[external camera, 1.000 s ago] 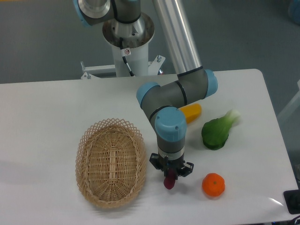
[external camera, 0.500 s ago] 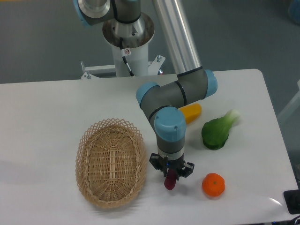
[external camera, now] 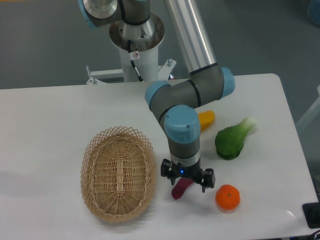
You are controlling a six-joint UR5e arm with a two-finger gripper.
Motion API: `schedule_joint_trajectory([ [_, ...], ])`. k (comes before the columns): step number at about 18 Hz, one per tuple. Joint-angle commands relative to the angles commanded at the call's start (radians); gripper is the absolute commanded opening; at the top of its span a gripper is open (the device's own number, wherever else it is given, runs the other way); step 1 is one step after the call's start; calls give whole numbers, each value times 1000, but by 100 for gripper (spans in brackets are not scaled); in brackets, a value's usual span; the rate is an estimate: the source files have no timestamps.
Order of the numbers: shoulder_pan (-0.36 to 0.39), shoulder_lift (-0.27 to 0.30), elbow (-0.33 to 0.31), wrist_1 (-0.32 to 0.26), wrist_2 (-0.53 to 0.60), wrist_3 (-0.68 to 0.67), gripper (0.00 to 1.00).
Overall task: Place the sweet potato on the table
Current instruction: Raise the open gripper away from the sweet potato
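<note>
Nearest the camera, the orange [external camera: 227,196] sits on the white counter [external camera: 45,115], just right of the gripper [external camera: 187,181]. The sweet potato [external camera: 180,189] lies tilted on the counter directly under the gripper, between the wicker basket [external camera: 119,172] on the left and the orange on the right.

Change from half a second ago: the fingers were pinched around the tuber, which hung upright from them. The fingers now stand spread wide apart, one to each side, and the sweet potato has tipped over, its lower end resting on the counter. The wrist also sits slightly further right than before. Judgement: the release has happened and the placement looks essentially done; what remains is for the arm to lift clear without nudging the tuber.

Further back, the green leafy vegetable [external camera: 232,140] lies to the right, and the yellow-orange vegetable [external camera: 206,119] shows beside the arm's elbow.

Hard to make out: the top of the sweet potato is hidden beneath the gripper body, so whether it touches a finger cannot be told. Part of the yellow-orange vegetable is covered by the arm. The fingertips are dark and blurred.
</note>
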Motion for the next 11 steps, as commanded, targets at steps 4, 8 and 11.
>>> schedule_joint_trajectory([
  [4, 81, 49, 54, -46, 0, 52, 100],
  [8, 152, 92, 54, -120, -4, 225, 100],
  [11, 204, 136, 54, -205, -9, 407, 100],
])
